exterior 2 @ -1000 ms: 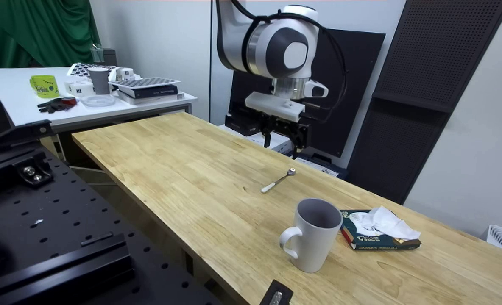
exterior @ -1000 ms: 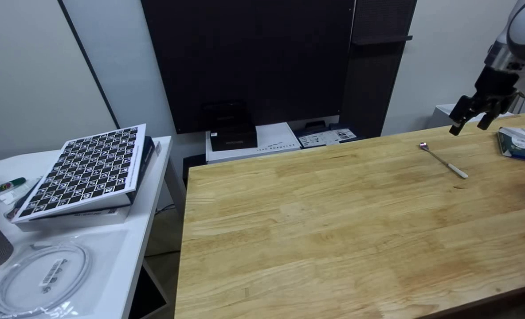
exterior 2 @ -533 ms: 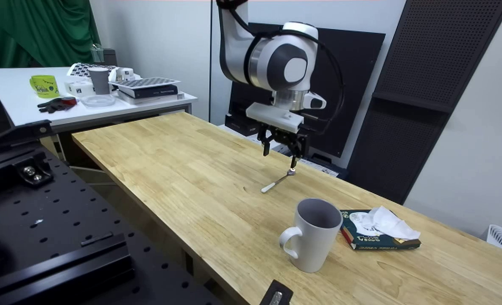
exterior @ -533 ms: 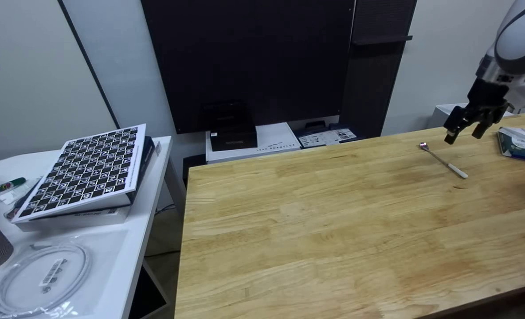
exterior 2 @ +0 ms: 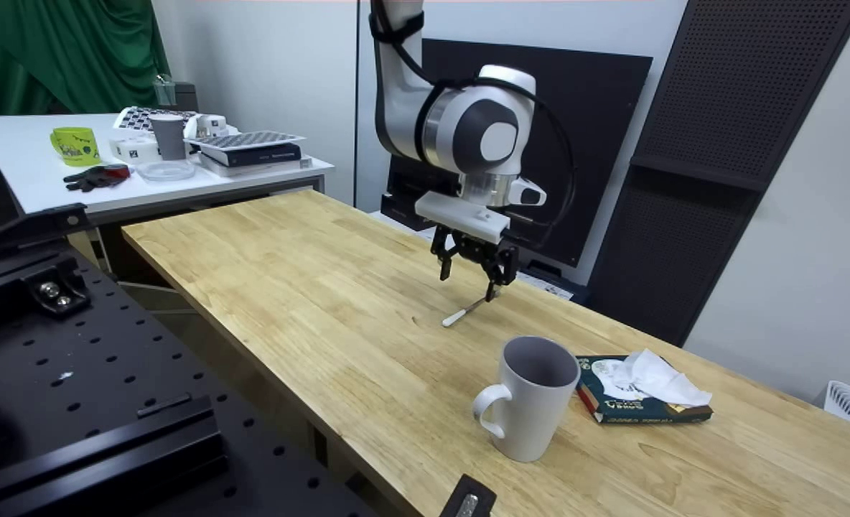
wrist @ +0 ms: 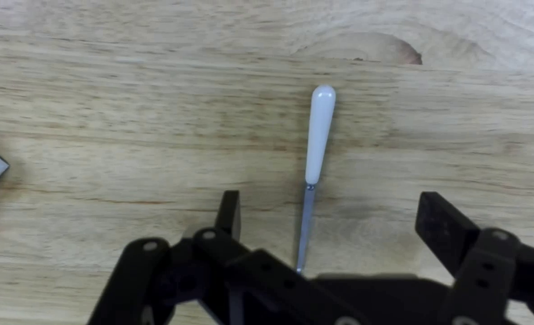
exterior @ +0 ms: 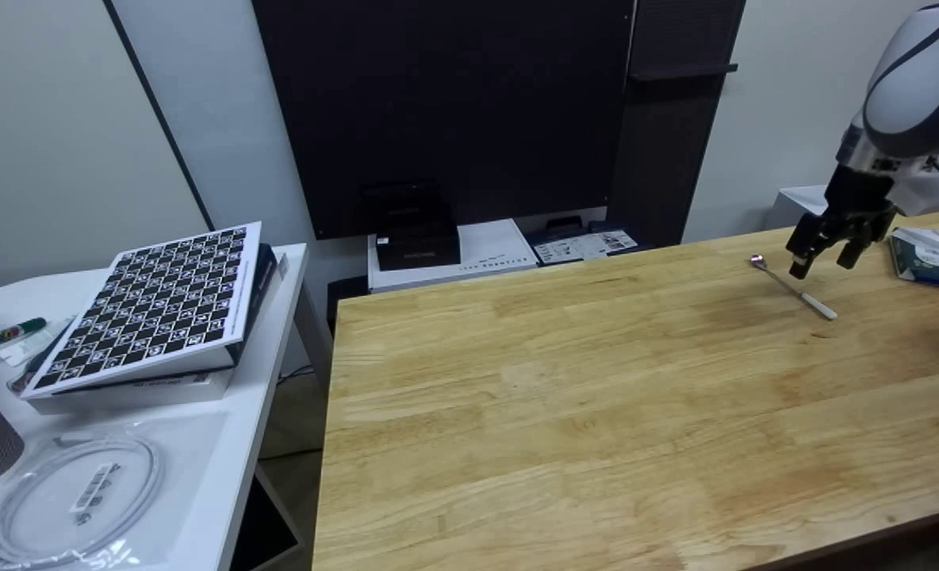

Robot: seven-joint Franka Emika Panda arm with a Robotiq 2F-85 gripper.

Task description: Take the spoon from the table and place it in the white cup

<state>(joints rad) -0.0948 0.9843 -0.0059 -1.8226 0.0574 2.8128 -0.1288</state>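
At the upper left of an exterior view I have a white desk, with a lime-green mug on it and, to the right of that, a grey cup. A black perforated plate fills the lower left. The wooden desk stretches diagonally from the left side toward the lower right of the frame. Near the middle, my spoon lies on it, white handle toward the lower left, the bowl mostly hidden behind a fingertip. Right over it, at the end of the white-and-grey arm, hangs my pincer, its two fingers spread wide apart (I can't judge from here how high they sit above the wood). Lower and right of centre, the white cup stands upright, handle toward the left, well apart from the pincer. Just beside it, farther right, a dark green box lies flat with a crumpled white tissue on top.

In my wrist view, one finger shows left of centre in the lower half. Next comes the spoon, rounded handle tip upward, its metal shaft running down between the fingers with a gap on either side. The other finger is at the lower right.
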